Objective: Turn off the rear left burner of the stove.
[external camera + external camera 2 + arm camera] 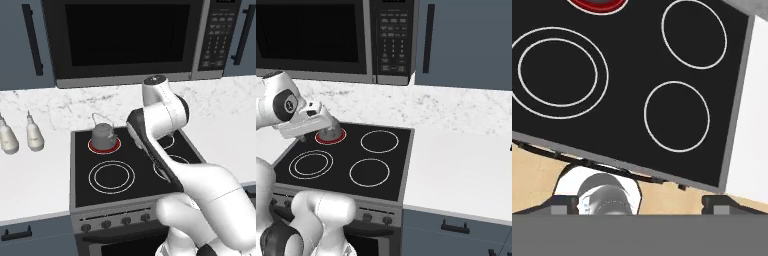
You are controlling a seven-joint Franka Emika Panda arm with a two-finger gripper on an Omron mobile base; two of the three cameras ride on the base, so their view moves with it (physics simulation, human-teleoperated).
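- The gripper (640, 202) hangs high over the near edge of the stove (82, 172), looking straight down; its two dark tips sit wide apart at the bottom of the hand view with nothing between them, so it is open and empty
- The rear left burner (104, 145) glows red at the far left of the black glass, with a small grey kettle (103, 133) standing on it; in the hand view just a red arc (596, 7) of it shows at the top edge
- Step in hand, as I judge it: the approach; no knob is touched yet and the burner is still lit
- The next move calls for bringing the gripper down and toward the front panel, picking the one knob that governs the rear left zone, closing on it and turning it; which knob that is cannot be told from here, as no markings are legible
- Counts: four burner zones, one lit and three unlit white rings, the near left ring (111, 176) being a double one
- One kettle
- Four knobs (115, 221) are visible along the left part of the front row in the left base view, and the arm hides the rest
- Two pale bottles (34, 134) stand on the white worktop (35, 185) left of the stove
- One black microwave (130, 37) hangs above the stove
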